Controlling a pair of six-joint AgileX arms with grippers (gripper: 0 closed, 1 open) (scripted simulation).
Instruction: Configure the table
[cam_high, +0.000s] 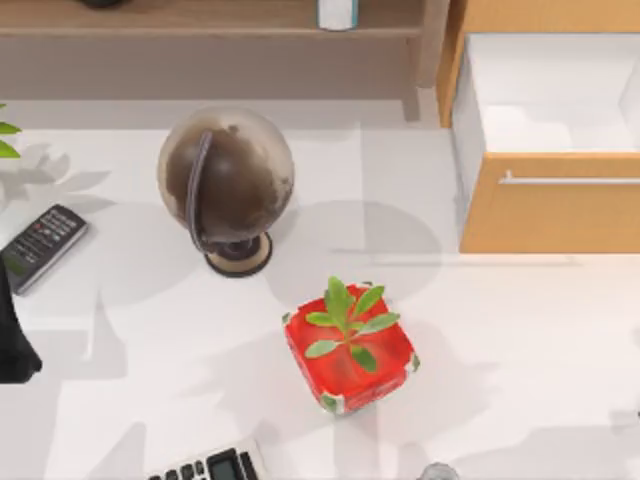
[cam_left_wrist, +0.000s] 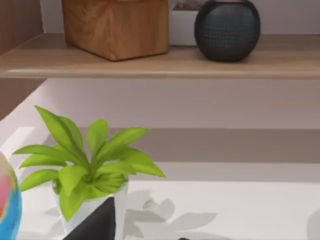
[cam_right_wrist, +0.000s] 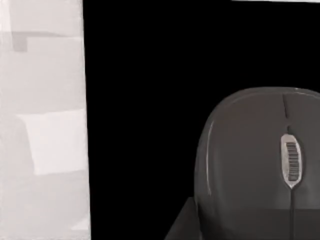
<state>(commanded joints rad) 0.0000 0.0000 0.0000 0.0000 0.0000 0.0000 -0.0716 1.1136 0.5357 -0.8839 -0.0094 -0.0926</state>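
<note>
From above, the matte white table (cam_high: 520, 380) spans the scene, carrying a dark globe (cam_high: 226, 182), a leafy plant in a glossy red pot (cam_high: 349, 347) and a remote (cam_high: 42, 246). The left arm (cam_high: 14, 340) sits at the left edge. The left wrist view shows a potted plant (cam_left_wrist: 86, 165) below a wooden shelf (cam_left_wrist: 160, 62). The right wrist view shows a smooth grey mouse (cam_right_wrist: 255, 160) on black.

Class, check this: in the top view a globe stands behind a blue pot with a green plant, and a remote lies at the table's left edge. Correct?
Not quite. The top view shows the pot is red, not blue. The globe does stand behind it, and the remote lies at the left edge of the table.
</note>
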